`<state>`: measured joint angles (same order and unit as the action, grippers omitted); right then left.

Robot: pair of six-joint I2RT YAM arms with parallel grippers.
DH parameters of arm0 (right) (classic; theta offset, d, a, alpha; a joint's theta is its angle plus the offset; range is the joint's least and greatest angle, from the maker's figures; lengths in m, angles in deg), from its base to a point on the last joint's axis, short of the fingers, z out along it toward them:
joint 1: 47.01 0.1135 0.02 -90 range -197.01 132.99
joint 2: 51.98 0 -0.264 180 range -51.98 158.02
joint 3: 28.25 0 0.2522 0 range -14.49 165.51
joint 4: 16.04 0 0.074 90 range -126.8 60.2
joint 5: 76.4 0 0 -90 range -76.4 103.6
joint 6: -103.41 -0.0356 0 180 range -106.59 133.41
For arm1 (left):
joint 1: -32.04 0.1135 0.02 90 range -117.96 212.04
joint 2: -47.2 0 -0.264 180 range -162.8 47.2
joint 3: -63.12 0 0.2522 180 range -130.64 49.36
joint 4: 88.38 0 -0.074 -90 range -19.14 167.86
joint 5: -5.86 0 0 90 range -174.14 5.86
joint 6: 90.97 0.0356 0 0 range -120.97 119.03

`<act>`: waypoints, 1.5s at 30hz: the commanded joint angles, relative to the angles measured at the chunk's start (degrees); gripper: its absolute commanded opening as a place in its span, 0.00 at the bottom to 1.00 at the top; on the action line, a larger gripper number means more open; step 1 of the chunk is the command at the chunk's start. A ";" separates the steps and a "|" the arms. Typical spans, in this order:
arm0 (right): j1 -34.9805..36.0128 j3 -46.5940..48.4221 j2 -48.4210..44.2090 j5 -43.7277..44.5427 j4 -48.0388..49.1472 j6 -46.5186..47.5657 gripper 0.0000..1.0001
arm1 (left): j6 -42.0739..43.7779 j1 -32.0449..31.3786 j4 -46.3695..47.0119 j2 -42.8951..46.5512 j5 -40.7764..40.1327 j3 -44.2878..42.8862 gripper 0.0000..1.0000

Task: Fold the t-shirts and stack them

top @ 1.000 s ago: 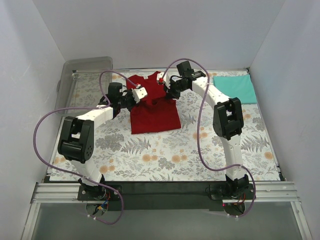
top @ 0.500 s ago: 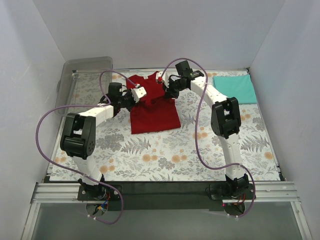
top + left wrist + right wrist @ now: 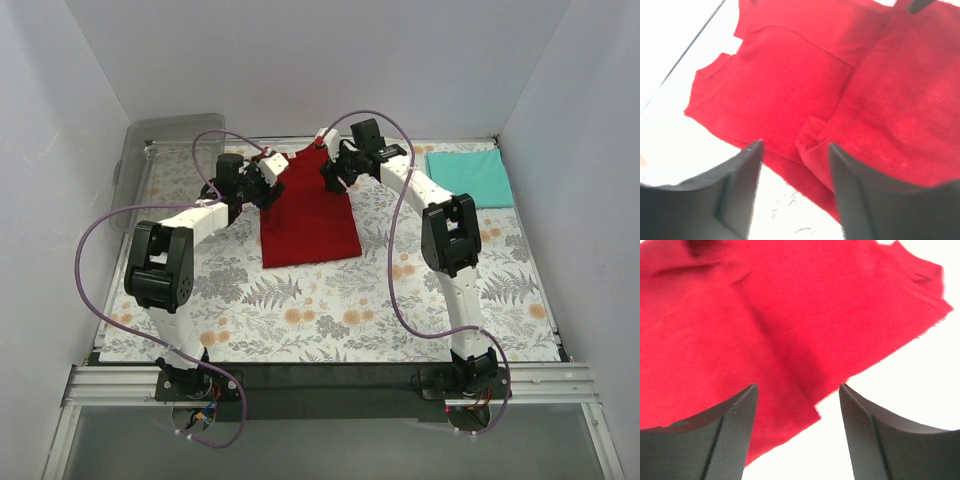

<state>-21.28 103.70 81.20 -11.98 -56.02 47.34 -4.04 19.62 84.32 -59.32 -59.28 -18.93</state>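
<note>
Both my left fingers [image 3: 268,178] and right fingers [image 3: 330,172] are spread apart with nothing clamped in them. They hang right over the middle of the red t-shirt [image 3: 308,215], lefts at its left edge and rights at its right, though tbh I can't tell if the tips actually brush the cloth. The red one lies partly folded into a broad, rough rectangle mid-desk [image 3: 300,300] toward the far edge, the teal t-shirt [image 3: 470,177] sits flat in the far right corner well apart, and a clear plastic bin [image 3: 170,135] is over in the far left corner.
</note>
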 commanded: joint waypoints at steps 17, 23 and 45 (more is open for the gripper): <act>-3.23 -31.52 -23.93 -6.86 14.35 -18.10 0.52 | -37.61 0.30 -2.15 19.60 -6.58 14.50 0.63; -4.82 -33.90 -23.41 -6.94 16.37 -21.71 0.52 | -46.32 0.30 0.40 11.26 -14.04 12.23 0.58; -6.31 -33.73 -21.48 -8.43 16.81 -22.86 0.51 | -44.48 0.21 -7.67 -3.52 -24.15 -1.14 0.00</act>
<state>-26.85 69.67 59.13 -19.59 -41.33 25.31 -49.63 19.62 79.11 -62.69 -80.83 -17.69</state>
